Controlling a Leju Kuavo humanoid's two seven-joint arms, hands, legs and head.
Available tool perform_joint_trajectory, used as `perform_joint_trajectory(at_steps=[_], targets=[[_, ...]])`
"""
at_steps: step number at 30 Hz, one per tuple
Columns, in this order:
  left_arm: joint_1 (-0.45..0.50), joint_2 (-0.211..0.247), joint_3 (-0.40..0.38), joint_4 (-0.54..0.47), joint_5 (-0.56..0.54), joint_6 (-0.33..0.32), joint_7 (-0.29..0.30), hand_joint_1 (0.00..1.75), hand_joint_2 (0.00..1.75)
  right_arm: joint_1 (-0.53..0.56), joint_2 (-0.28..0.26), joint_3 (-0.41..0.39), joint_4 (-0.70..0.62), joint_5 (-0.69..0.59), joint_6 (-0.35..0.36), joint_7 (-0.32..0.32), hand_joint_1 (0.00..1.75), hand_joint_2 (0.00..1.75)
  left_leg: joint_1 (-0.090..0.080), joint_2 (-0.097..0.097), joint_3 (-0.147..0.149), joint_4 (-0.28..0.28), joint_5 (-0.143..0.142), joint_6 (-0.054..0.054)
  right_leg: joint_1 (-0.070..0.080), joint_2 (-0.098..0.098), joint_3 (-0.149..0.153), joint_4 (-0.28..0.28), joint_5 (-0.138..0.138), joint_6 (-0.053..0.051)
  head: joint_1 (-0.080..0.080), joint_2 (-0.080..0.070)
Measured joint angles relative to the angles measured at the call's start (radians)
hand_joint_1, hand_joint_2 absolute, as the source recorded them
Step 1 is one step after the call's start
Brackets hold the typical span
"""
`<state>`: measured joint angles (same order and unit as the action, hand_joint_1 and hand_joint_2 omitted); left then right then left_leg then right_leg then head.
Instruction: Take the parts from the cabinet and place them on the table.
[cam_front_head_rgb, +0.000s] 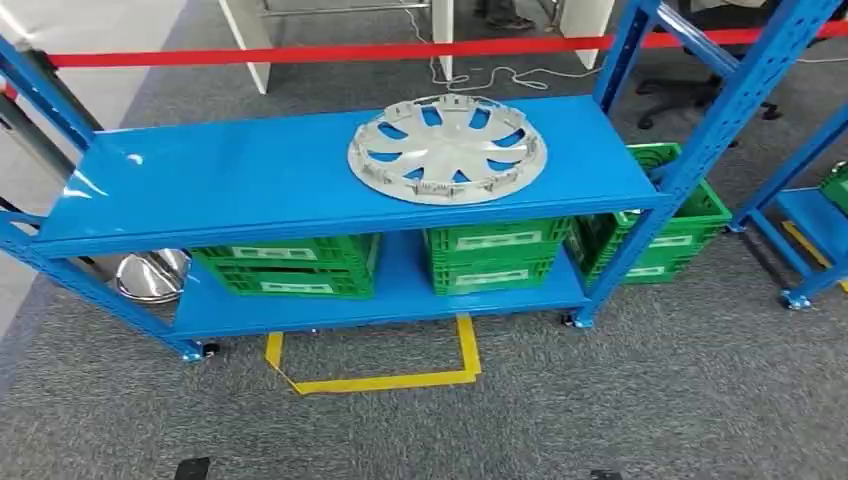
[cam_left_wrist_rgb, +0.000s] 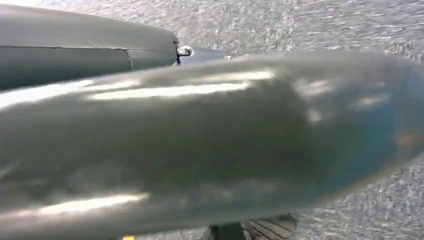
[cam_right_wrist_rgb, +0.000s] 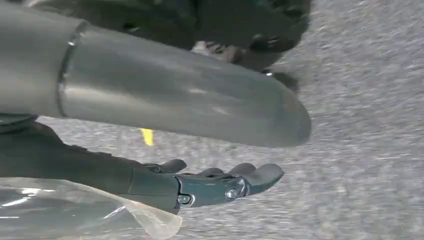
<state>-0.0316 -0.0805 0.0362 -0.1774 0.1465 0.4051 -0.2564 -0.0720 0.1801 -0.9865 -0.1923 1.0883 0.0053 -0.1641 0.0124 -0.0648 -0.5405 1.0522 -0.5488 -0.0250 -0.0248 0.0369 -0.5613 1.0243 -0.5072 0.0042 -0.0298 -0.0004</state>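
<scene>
A silver wheel cover (cam_front_head_rgb: 447, 150) lies flat on the top board of the blue shelf rack (cam_front_head_rgb: 230, 175), right of its middle. In the right wrist view my right hand (cam_right_wrist_rgb: 220, 185) hangs over grey carpet with its fingers stretched out and nothing in them. In the left wrist view the grey thumb and cover of my left hand (cam_left_wrist_rgb: 200, 140) are blurred and very close to the camera, so I cannot make out how its fingers stand.
Green crates (cam_front_head_rgb: 290, 265) (cam_front_head_rgb: 495, 255) stand on the lower board, and another (cam_front_head_rgb: 655, 225) sits behind the rack's right post. A shiny metal bin (cam_front_head_rgb: 150, 275) is at the lower left. Yellow floor tape (cam_front_head_rgb: 380, 380) marks the carpet before the rack. A red barrier tape (cam_front_head_rgb: 350, 52) runs behind.
</scene>
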Motion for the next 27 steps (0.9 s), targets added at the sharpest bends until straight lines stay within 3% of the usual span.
perform_joint_trajectory(at_steps=[1, 3, 4, 5, 6, 8, 9, 10, 13, 14, 15, 17, 18, 19, 20, 21, 23, 24, 25, 26, 27], targets=[[-0.005, 0.000, 0.000, 0.000, 0.000, 0.000, -0.004, 0.00, 0.00, 0.000, 0.000, 0.000, 0.000, -0.010, -0.008, -0.005, 0.00, 0.00, 0.000, 0.034, -0.039, 0.076, -0.039, -0.005, 0.002, -0.013, 0.002, 0.000, -0.002, -0.005, -0.005, 0.000], [-0.010, 0.000, 0.000, 0.000, 0.000, -0.002, -0.009, 0.00, 0.00, 0.002, 0.000, -0.001, 0.000, -0.018, -0.013, -0.007, 0.00, 0.00, 0.001, 0.053, -0.122, 0.238, -0.104, -0.009, 0.005, -0.032, 0.005, 0.000, -0.008, -0.010, -0.004, 0.000], [-0.008, 0.000, 0.000, 0.000, 0.000, -0.002, -0.010, 0.00, 0.00, 0.003, 0.000, -0.001, 0.000, -0.020, -0.014, -0.008, 0.00, 0.00, 0.001, 0.054, -0.147, 0.281, -0.108, -0.010, 0.006, -0.039, 0.006, 0.000, -0.009, -0.011, -0.004, 0.000], [-0.005, -0.001, 0.000, 0.000, 0.000, -0.003, -0.010, 0.00, 0.00, 0.002, 0.000, -0.002, 0.000, -0.021, -0.014, -0.008, 0.00, 0.00, 0.001, 0.054, -0.147, 0.271, -0.084, -0.009, 0.006, -0.041, 0.009, 0.000, -0.011, -0.011, -0.005, 0.000], [-0.003, -0.001, 0.000, 0.000, 0.000, -0.003, -0.010, 0.00, 0.00, 0.001, 0.000, -0.001, 0.000, -0.022, -0.014, -0.008, 0.00, 0.00, 0.000, 0.054, -0.127, 0.222, -0.042, -0.004, 0.008, -0.043, 0.012, 0.000, -0.012, -0.010, -0.005, 0.000], [-0.003, -0.001, 0.000, 0.000, -0.001, -0.009, -0.010, 0.00, 0.00, 0.000, 0.000, -0.002, 0.000, -0.027, -0.014, -0.009, 0.00, 0.00, -0.005, 0.056, -0.048, 0.043, 0.058, 0.014, 0.010, -0.046, 0.022, 0.000, -0.016, -0.008, -0.005, 0.000], [-0.004, 0.000, 0.000, 0.000, -0.002, -0.013, -0.007, 0.00, 0.00, -0.001, 0.001, -0.002, 0.000, -0.031, -0.014, -0.008, 0.00, 0.00, -0.012, 0.064, -0.023, -0.011, 0.064, 0.027, 0.009, -0.047, 0.021, -0.001, -0.017, -0.007, -0.004, 0.000], [-0.007, 0.001, 0.000, 0.000, -0.004, -0.018, 0.003, 0.00, 0.00, -0.003, 0.002, -0.002, 0.000, -0.035, -0.016, -0.005, 0.00, 0.00, -0.015, 0.068, -0.017, -0.032, 0.055, 0.032, 0.015, -0.047, 0.019, 0.000, -0.021, 0.001, -0.003, 0.000], [-0.005, 0.002, 0.000, 0.000, -0.023, -0.038, 0.042, 0.00, 0.00, -0.008, 0.002, -0.009, 0.000, -0.045, -0.020, 0.028, 0.00, 0.00, -0.019, 0.064, -0.021, -0.035, 0.057, 0.036, 0.011, -0.052, 0.023, -0.012, -0.014, 0.018, -0.005, 0.000], [-0.003, 0.002, -0.001, 0.000, -0.032, -0.039, 0.050, 0.00, 0.00, -0.009, 0.002, -0.013, 0.000, -0.046, -0.020, 0.044, 0.00, 0.00, -0.007, 0.064, -0.011, -0.054, 0.068, 0.044, 0.012, -0.050, 0.020, -0.011, -0.019, 0.025, -0.005, 0.000], [-0.003, 0.000, -0.001, 0.000, -0.034, -0.041, 0.050, 0.00, 0.00, -0.010, 0.002, -0.016, 0.000, -0.047, -0.020, 0.050, 0.00, 0.00, -0.008, 0.064, -0.006, -0.060, 0.070, 0.045, 0.013, -0.045, 0.013, 0.003, -0.029, 0.028, -0.003, 0.000], [-0.007, 0.002, -0.002, 0.000, -0.039, -0.042, 0.057, 0.00, 0.00, -0.012, 0.002, -0.021, 0.000, -0.057, -0.018, 0.058, 0.00, 0.00, -0.006, 0.063, -0.007, -0.061, 0.068, 0.053, 0.012, -0.040, -0.050, 0.132, -0.100, 0.034, 0.001, 0.000], [-0.007, 0.000, -0.002, 0.000, -0.039, -0.042, 0.058, 0.00, 0.00, -0.011, 0.002, -0.026, 0.000, -0.062, -0.016, 0.055, 0.00, 0.00, -0.008, 0.064, -0.006, -0.061, 0.066, 0.056, 0.012, -0.039, -0.100, 0.229, -0.140, 0.038, 0.000, 0.000], [-0.007, -0.001, -0.002, 0.000, -0.040, -0.042, 0.058, 0.00, 0.00, -0.011, 0.002, -0.029, 0.000, -0.063, -0.015, 0.051, 0.00, 0.00, -0.008, 0.063, -0.006, -0.061, 0.065, 0.056, 0.012, -0.039, -0.133, 0.287, -0.154, 0.041, 0.000, 0.000], [-0.007, -0.002, -0.002, 0.000, -0.040, -0.042, 0.058, 0.00, 0.00, -0.008, 0.002, -0.032, 0.000, -0.063, -0.014, 0.047, 0.00, 1.75, -0.008, 0.063, -0.004, -0.061, 0.064, 0.057, 0.012, -0.039, -0.143, 0.298, -0.141, 0.043, 0.000, 0.000], [-0.006, -0.003, -0.002, 0.000, -0.041, -0.042, 0.058, 0.00, 0.00, -0.008, 0.002, -0.034, 0.000, -0.063, -0.014, 0.044, 0.00, 1.75, -0.008, 0.061, -0.001, -0.061, 0.062, 0.056, 0.011, -0.039, -0.129, 0.259, -0.105, 0.043, 0.001, 0.000], [-0.005, -0.004, -0.002, 0.000, -0.045, -0.042, 0.055, 0.00, 0.00, -0.009, 0.002, -0.036, 0.000, -0.063, -0.015, 0.042, 0.00, 1.75, -0.007, 0.057, 0.011, -0.060, 0.055, 0.048, 0.009, -0.039, -0.043, 0.080, -0.002, 0.041, 0.000, 0.000], [-0.005, -0.005, -0.002, 0.000, -0.050, -0.046, 0.051, 0.00, 0.00, -0.010, 0.002, -0.037, 0.000, -0.063, -0.015, 0.043, 0.00, 1.75, -0.006, 0.057, 0.017, -0.058, 0.050, 0.042, 0.009, -0.039, -0.008, 0.003, 0.016, 0.039, 0.001, 0.000], [-0.006, -0.003, -0.003, 0.000, -0.051, -0.050, 0.046, 0.00, 0.00, -0.012, 0.002, -0.039, 0.000, -0.063, -0.016, 0.045, 0.00, 1.75, -0.014, 0.057, 0.013, -0.053, 0.045, 0.036, 0.012, -0.036, 0.005, -0.011, -0.001, 0.035, 0.001, 0.000], [-0.007, -0.003, -0.003, 0.000, -0.051, -0.054, 0.045, 0.00, 0.00, -0.013, 0.003, -0.041, 0.000, -0.063, -0.018, 0.045, 0.00, 1.75, -0.013, 0.056, 0.011, -0.050, 0.046, 0.032, 0.012, -0.034, 0.013, -0.010, 0.000, 0.024, -0.001, 0.000], [-0.007, -0.003, -0.004, 0.000, -0.054, -0.055, 0.046, 0.00, 0.00, -0.012, 0.003, -0.043, 0.000, -0.063, -0.023, 0.043, 0.00, 0.00, -0.013, 0.056, 0.010, -0.051, 0.047, 0.029, 0.014, -0.034, 0.010, -0.009, 0.000, 0.020, -0.003, 0.000]])
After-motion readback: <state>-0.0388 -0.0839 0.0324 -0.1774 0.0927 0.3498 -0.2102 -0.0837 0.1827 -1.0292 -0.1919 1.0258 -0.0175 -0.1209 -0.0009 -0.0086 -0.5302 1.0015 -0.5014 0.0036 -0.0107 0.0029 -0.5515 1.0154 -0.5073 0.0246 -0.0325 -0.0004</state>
